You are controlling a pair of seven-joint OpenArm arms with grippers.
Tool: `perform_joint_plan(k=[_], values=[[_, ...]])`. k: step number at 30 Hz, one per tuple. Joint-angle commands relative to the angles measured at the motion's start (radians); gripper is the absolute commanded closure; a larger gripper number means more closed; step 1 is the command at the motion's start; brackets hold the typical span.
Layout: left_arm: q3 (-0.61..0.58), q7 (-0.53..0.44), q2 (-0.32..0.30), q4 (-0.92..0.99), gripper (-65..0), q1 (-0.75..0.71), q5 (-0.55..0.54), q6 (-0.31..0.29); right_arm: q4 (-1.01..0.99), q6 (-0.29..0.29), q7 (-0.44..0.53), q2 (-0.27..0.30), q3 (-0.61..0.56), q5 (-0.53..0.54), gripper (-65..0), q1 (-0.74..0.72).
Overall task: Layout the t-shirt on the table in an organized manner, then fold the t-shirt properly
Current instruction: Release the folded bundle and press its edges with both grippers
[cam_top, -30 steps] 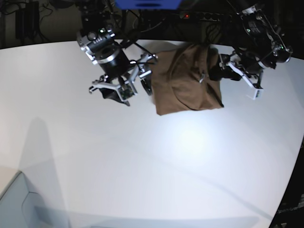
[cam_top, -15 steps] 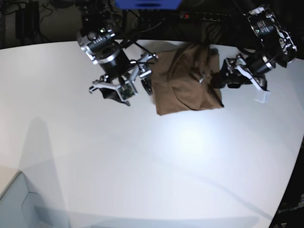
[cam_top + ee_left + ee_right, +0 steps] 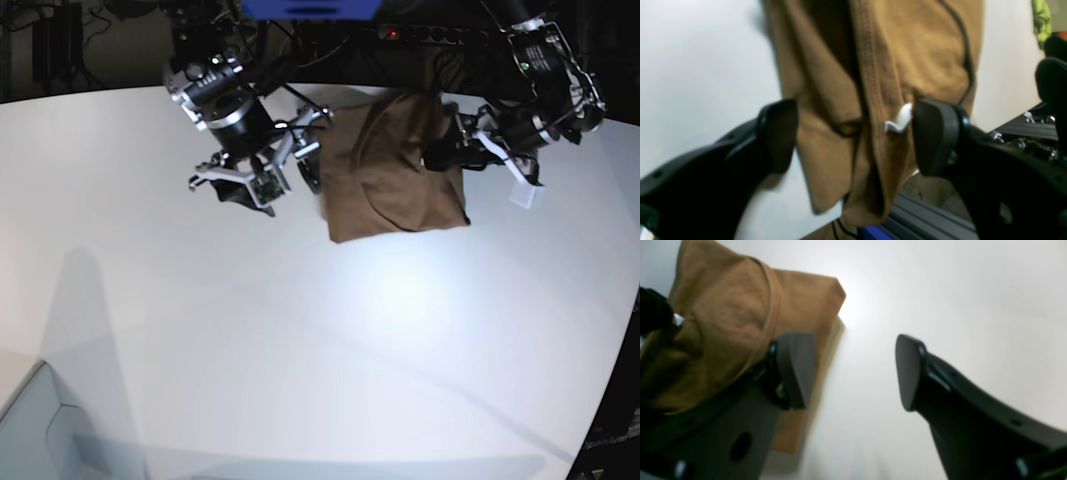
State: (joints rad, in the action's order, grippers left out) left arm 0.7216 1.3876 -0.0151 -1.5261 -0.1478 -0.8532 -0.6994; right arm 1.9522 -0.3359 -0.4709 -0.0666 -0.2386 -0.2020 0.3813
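Note:
The brown t-shirt (image 3: 395, 165) lies folded into a compact block at the back of the white table (image 3: 300, 330). My left gripper (image 3: 450, 155) sits at its right edge. In the left wrist view the gripper (image 3: 857, 136) is open, with the black fingers (image 3: 780, 133) spread either side of a bunched fold of t-shirt (image 3: 880, 66) and its whitish tag (image 3: 898, 121). My right gripper (image 3: 312, 155) hangs by the shirt's left edge. Seen from its wrist, it (image 3: 853, 371) is open over bare table (image 3: 940, 290), with the t-shirt (image 3: 740, 316) beside one finger.
The shirt lies close to the table's back edge. Behind that edge are a blue object (image 3: 310, 8), a power strip (image 3: 400, 33), cables and a metal rail (image 3: 923, 213). A pale box corner (image 3: 40, 430) stands at the near left.
My left gripper has swung left from beside the shirt onto its right edge. The right arm has shifted slightly towards the back. The shirt has stayed in place.

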Motion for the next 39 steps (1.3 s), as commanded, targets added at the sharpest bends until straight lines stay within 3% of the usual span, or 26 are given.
perform_joint_plan(k=[1, 14, 18, 33, 39], values=[[0.003, -0.003, -0.007, -0.021, -51.8, 0.001, -0.016, 0.001, 0.016, -0.001, 0.027, -0.006, -0.003, 0.008, -39.3, -0.002], [0.005, -0.017, -0.003, -0.017, -51.8, 0.037, 0.091, 0.001, 0.017, -0.001, 0.027, -0.006, -0.003, 0.008, -39.3, 0.002], [-0.003, -0.075, 0.004, -0.015, -51.8, 0.041, 0.130, 0.001, 0.017, -0.001, 0.027, -0.006, -0.003, 0.008, -39.3, 0.002], [-0.075, -0.095, 0.019, 0.108, -51.8, 0.038, 0.131, 0.001, 0.016, -0.001, 0.027, -0.009, -0.003, 0.009, -39.3, 0.003], [-0.138, -0.173, 0.008, 0.178, -51.6, 0.040, 0.133, 0.001, 0.016, -0.001, 0.027, -0.008, -0.002, 0.008, -39.3, 0.003]])
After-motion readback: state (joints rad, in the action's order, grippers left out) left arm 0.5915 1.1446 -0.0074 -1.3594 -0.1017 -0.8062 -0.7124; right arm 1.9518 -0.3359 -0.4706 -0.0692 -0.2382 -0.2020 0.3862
